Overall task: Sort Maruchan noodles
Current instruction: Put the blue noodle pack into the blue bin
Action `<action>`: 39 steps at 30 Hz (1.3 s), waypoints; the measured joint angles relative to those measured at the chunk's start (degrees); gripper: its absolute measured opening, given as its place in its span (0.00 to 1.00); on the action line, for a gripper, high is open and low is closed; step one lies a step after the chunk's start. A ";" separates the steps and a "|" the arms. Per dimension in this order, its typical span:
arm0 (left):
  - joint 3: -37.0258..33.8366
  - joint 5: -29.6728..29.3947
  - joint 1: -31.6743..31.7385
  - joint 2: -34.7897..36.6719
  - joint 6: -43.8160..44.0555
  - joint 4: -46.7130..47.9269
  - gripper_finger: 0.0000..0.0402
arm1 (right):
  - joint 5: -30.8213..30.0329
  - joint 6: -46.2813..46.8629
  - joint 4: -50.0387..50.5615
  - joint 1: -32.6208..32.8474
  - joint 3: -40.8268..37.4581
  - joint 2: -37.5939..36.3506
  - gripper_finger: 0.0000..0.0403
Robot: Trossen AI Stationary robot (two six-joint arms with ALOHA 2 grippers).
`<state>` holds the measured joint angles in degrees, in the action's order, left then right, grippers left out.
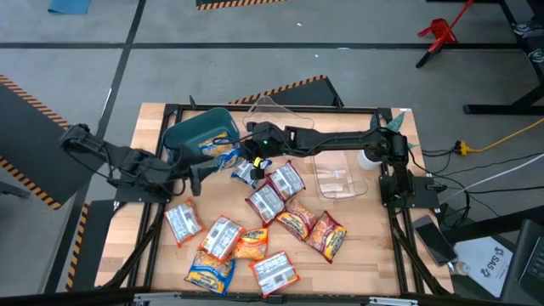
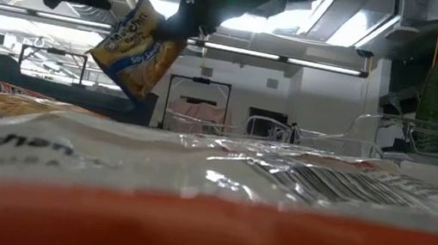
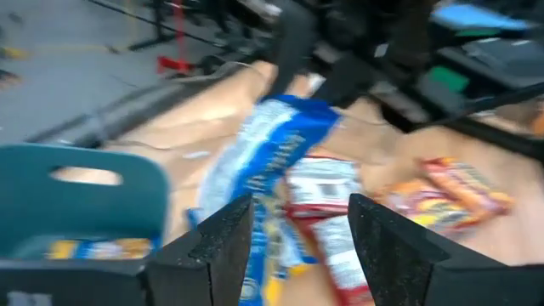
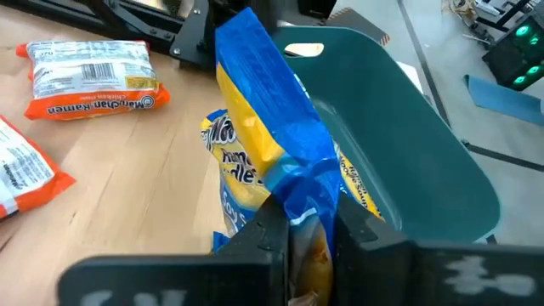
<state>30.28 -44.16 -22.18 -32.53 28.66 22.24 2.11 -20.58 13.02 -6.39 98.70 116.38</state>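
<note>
The Maruchan noodles, small flat crinkly plastic ramen packets in blue-yellow, orange and red-white prints, mostly lie loose on the wooden counter (image 1: 357, 246), spread out on the near side of the teal plastic bin (image 1: 191, 133). At least one blue-yellow packet (image 1: 223, 146) seems to lie in or at the mouth of that bin already, so the sorting looks barely begun, with roughly ten packets left, among them an orange packet (image 4: 89, 78) not far from the bin. The right hand (image 1: 255, 157) reaches across the counter to just beside the bin, its fingers closed on the top edge of a blue-yellow packet (image 4: 268, 136) that hangs clear of the counter; judging by this, it is about to go into the bin. The left hand (image 3: 297, 246) hovers close by the bin, pointed toward the hanging packet, its fingers spread apart and holding nothing. A clear plastic container (image 1: 340, 174) stands on the far side of the pile from the bin, apparently without packets in it.
</note>
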 joint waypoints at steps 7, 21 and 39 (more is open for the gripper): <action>0.00 1.26 4.56 -3.78 -2.40 0.03 0.56 | 0.43 0.06 0.02 0.00 0.00 0.00 0.07; -0.07 10.23 12.32 -12.09 -2.20 -2.54 0.68 | 3.75 2.12 -0.84 0.79 0.00 0.00 0.07; -0.11 13.89 15.74 -17.32 4.06 -3.91 0.46 | 4.55 2.53 -3.21 1.79 0.04 -0.18 0.11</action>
<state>30.17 -30.28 -6.44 -49.84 32.72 18.33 6.66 -18.05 9.80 -4.61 98.74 116.20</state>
